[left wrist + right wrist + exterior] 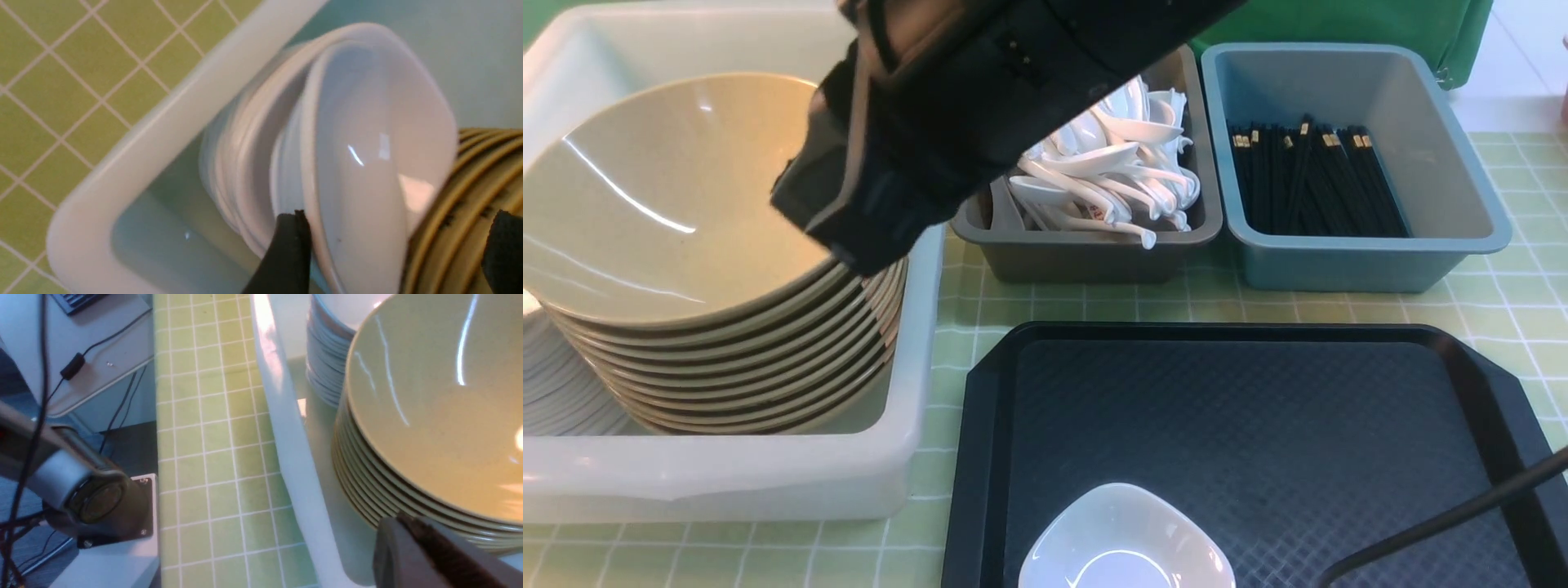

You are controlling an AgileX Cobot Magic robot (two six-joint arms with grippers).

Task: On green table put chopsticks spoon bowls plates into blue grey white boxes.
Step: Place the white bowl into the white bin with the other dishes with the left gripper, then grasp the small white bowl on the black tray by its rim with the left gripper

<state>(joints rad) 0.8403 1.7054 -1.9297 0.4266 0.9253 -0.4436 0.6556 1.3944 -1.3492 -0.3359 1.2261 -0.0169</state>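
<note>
One left: plate (1123,539) on black tray (1258,425), bottom centre of front view, upright, nothing in it
Done: bowls (670,204) stacked in white box (727,490), left of frame; spoons (1111,171) piled in grey box (1086,261), top centre; chopsticks (1307,180) in blue box (1339,261), top right
Plates: white stack (245,163) in white box beside bowls; top plate (367,143) askew on stack, edge at bowl rims, not seated flat
Left gripper (396,253): jaws spread wide, nothing clamped; one finger (290,245) just beside top plate's rim, other over bowl rims
Right gripper (404,539): closed, nothing seen in it, close by bowl stack
Progress: judged nearly finished; last plate to fetch, askew one may want settling
Look: plates small, shallow, glossy white, rounded-square; likely slippery in a pinch
Table (1503,302): green grid cloth under boxes and tray
</note>
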